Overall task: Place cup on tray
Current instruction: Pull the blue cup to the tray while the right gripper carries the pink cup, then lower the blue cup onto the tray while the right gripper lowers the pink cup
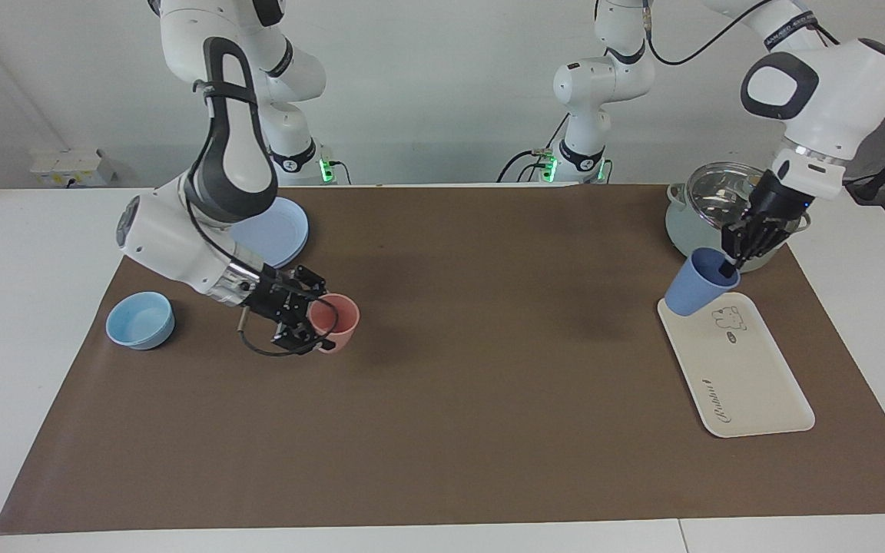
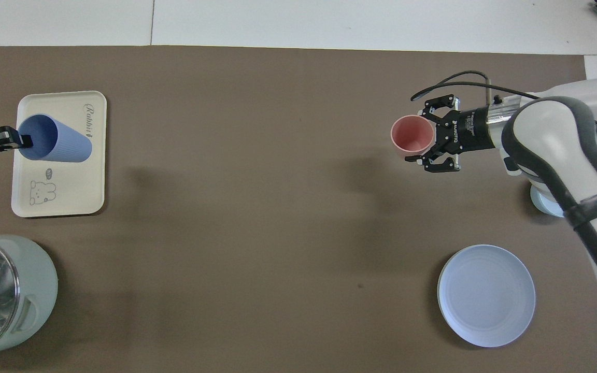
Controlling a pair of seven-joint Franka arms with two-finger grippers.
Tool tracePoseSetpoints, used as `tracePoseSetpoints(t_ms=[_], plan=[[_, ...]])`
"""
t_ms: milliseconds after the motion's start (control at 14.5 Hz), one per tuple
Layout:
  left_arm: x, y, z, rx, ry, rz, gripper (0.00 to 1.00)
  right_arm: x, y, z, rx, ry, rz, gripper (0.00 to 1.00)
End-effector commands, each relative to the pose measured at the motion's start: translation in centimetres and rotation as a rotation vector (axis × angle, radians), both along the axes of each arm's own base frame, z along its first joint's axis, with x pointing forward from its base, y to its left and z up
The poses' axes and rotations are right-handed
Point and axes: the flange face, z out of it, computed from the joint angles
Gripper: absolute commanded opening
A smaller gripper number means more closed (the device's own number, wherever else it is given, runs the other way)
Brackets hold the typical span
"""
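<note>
My left gripper point(image 1: 728, 265) is shut on the rim of the periwinkle-blue cup point(image 1: 692, 292), with one finger inside it. The cup hangs tilted over the cream-white tray point(image 1: 750, 384). I cannot tell whether its base touches the tray. In the overhead view the cup point(image 2: 57, 146) covers part of the tray point(image 2: 70, 191), and only the tips of my left gripper point(image 2: 21, 141) show. My right gripper point(image 1: 312, 315) is shut on a salmon-pink cup point(image 1: 333, 322), upright and low over the mat, toward the right arm's end.
A pale green pot with a glass lid point(image 1: 734, 219) stands just nearer to the robots than the tray. A round blue plate point(image 1: 277, 230) and a low light-blue bowl point(image 1: 140, 319) lie at the right arm's end. A brown mat point(image 1: 488, 399) covers the table.
</note>
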Motion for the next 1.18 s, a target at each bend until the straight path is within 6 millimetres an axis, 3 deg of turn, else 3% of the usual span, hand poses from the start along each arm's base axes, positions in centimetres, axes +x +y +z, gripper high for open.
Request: tracePoseSetpoints(t_ms=[0, 138, 346, 553, 622, 691, 830, 1106], plan=[[2.0, 4.0, -4.8, 0.081, -0.036, -0.076, 0.00, -1.5, -4.1, -0.3, 0.029, 0.004, -0.067, 0.00], [2.2, 5.9, -6.9, 0.094, -0.037, -0.064, 0.00, -2.0, -8.0, -1.7, 0.070, -0.007, -0.110, 0.00], [1.4, 8.0, -9.6, 0.100, -0.016, -0.111, 0.00, -2.4, -11.4, -4.9, 0.175, -0.031, -0.087, 0.00], [1.4, 7.1, -12.2, 0.107, -0.025, -0.105, 0.00, -2.6, -13.3, -7.5, 0.224, -0.058, -0.050, 0.00], [1.5, 6.7, -12.5, 0.112, -0.033, -0.106, 0.51, -2.6, -13.6, -7.9, 0.222, -0.060, -0.051, 0.00], [1.8, 6.3, -12.1, 0.111, -0.036, -0.117, 1.00, -2.8, -14.7, -8.8, 0.223, -0.059, -0.059, 0.00], [2.8, 5.8, -8.9, 0.102, -0.043, -0.140, 1.00, -2.7, -15.2, -9.6, 0.224, -0.080, -0.054, 0.00], [3.5, 3.6, 0.9, 0.230, 0.045, -0.326, 1.00, -3.8, -14.8, -10.7, 0.242, -0.088, -0.077, 0.00]])
